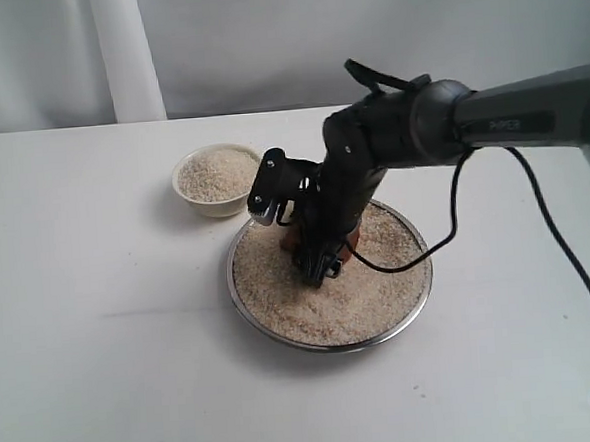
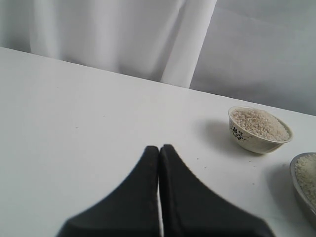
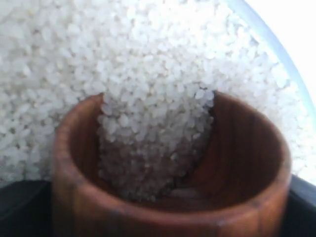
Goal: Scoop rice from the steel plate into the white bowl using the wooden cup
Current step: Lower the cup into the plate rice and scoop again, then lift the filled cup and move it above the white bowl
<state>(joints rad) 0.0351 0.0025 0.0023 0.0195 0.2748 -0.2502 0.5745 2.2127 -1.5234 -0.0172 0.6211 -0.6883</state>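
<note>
Closest to our right wrist camera is the cup (image 3: 242,153), tipped on its side in the plate (image 1: 333,347) with its mouth pushed into the rice (image 3: 148,59). A tongue of grains has slid in and covers part of the dark inner wall, but the cup is far from full. Our right gripper (image 1: 322,251) pinches the cup between its fingers, whose dark pads show at either side of the wooden wall, and reaches down over the plate's far side.

Our left gripper (image 2: 159,153) hangs over the bare table (image 2: 74,123), well apart from the dishes, fingers pressed together on nothing.

We judge the task well along. The bowl (image 1: 209,208), just beside the plate's far left rim, already carries a mound of rice about level with its rim. The plate holds a broad, deep layer, so there is plenty more to move if wanted. This scoop is only half made: we have yet to load the cup fully, lift it level, carry it to the bowl and pour.
</note>
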